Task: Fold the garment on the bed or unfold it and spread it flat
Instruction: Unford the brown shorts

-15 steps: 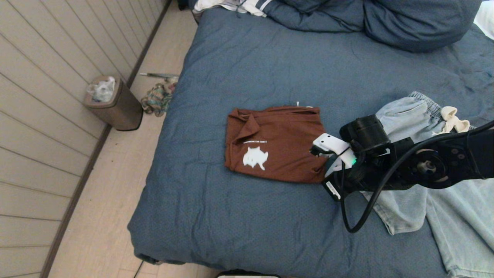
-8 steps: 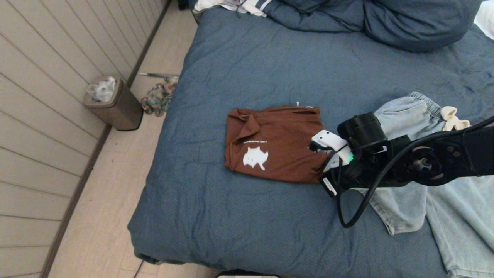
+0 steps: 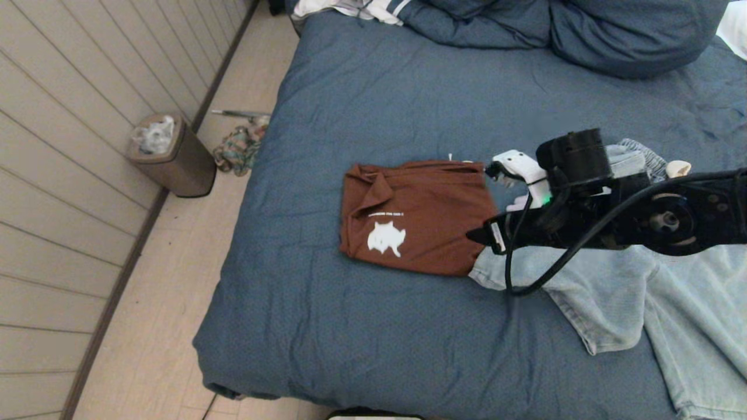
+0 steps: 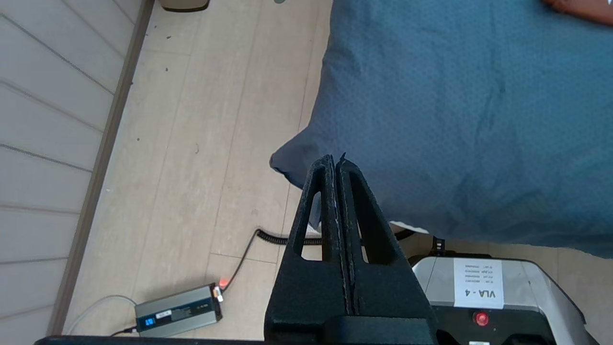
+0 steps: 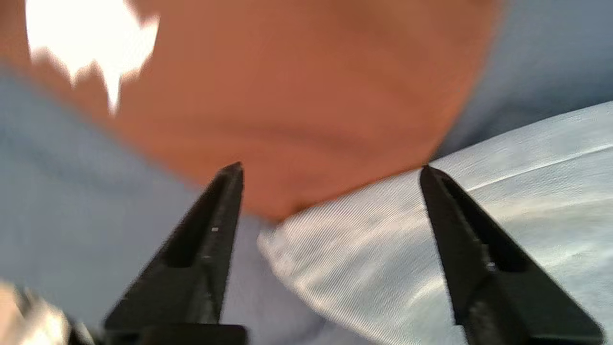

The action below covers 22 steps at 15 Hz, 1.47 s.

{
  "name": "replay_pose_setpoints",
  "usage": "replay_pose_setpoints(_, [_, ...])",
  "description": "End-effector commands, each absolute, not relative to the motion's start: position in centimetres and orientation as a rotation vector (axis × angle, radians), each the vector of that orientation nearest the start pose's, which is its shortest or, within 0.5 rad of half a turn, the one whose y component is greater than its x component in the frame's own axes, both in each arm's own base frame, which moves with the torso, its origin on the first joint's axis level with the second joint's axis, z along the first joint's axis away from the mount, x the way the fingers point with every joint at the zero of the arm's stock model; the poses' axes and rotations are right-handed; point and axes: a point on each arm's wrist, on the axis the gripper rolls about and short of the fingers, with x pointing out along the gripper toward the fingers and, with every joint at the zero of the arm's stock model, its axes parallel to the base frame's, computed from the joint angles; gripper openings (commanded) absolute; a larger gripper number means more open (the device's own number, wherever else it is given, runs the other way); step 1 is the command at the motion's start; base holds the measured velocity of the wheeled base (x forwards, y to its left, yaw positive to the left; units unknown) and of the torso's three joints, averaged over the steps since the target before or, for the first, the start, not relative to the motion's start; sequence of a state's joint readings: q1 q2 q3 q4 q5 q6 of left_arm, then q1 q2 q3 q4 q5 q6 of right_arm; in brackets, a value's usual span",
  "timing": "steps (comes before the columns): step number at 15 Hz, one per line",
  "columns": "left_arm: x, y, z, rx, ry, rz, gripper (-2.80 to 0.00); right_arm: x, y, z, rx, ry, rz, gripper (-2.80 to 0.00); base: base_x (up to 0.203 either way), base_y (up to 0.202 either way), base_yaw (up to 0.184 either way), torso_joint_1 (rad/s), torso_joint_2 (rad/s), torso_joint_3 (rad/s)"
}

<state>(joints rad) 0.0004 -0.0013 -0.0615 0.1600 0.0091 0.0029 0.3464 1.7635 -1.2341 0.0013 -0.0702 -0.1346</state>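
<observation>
A folded brown shirt [image 3: 417, 219] with a white print lies mid-bed [image 3: 379, 105]. To its right sprawls a pale blue denim garment [image 3: 613, 291], one corner touching the shirt's near right corner. My right gripper [image 3: 481, 236] hovers just above that corner, open, with nothing between its fingers. The right wrist view shows the right gripper [image 5: 330, 166] with jaws wide apart over the denim corner [image 5: 383, 239] and the brown shirt [image 5: 287, 96]. My left gripper [image 4: 335, 160] is shut and empty, parked over the bed's near left corner.
A bunched blue duvet [image 3: 554, 29] and a white garment [image 3: 350, 9] sit at the bed's far end. A cream drawstring [image 3: 677, 169] lies at the denim's waist. On the floor to the left are a bin [image 3: 175, 157], a cloth bundle [image 3: 239, 149] and a power brick [image 4: 177, 310].
My right gripper has opened and risen, moving toward the far side of the bed. The denim corner now lies uncovered against the brown shirt. The left arm has not moved.
</observation>
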Motion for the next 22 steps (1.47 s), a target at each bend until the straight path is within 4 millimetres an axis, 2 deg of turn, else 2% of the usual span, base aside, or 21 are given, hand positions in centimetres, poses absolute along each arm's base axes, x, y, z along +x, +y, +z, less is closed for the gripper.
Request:
replay_pose_setpoints(1, [-2.8,0.0,7.6,0.004,0.098,0.012,-2.8,32.6,9.9,24.0,-0.14,0.443,0.235,-2.8,0.0,0.0,0.0,0.0,0.0,0.0])
replay_pose_setpoints(3, [-2.8,0.0,7.6,0.004,0.1,0.012,-2.8,34.2,8.1,25.4,-0.055,0.396,0.156,-2.8,0.0,0.0,0.0,0.0,0.0,0.0])
replay_pose_setpoints(6, [-2.8,0.0,7.6,0.004,0.1,0.011,-2.8,37.1,5.1,25.7,0.014,0.366,0.017,-2.8,0.0,0.0,0.0,0.0,0.0,0.0])
replay_pose_setpoints(9, [-2.8,0.0,7.6,0.004,0.1,0.012,-2.8,38.9,3.2,27.0,0.088,0.3,-0.086,-2.8,0.0,0.0,0.0,0.0,0.0,0.0])
replay_pose_setpoints(13, [-2.8,0.0,7.6,0.004,0.099,0.012,-2.8,41.2,-2.5,28.9,0.147,0.193,-0.247,-2.8,0.0,0.0,0.0,0.0,0.0,0.0])
replay_pose_setpoints(15, [-2.8,0.0,7.6,0.004,0.1,0.011,-2.8,41.4,-4.9,29.5,0.174,0.155,-0.312,-2.8,0.0,0.0,0.0,0.0,0.0,0.0])
replay_pose_setpoints(20, [-2.8,0.0,7.6,0.004,0.1,0.011,-2.8,41.7,-3.7,28.5,0.192,0.192,-0.281,-2.8,0.0,0.0,0.0,0.0,0.0,0.0])
replay_pose_setpoints(22, [-2.8,0.0,7.6,0.004,0.1,0.011,-2.8,41.6,-3.8,28.6,0.193,0.187,-0.284,-2.8,0.0,0.0,0.0,0.0,0.0,0.0])
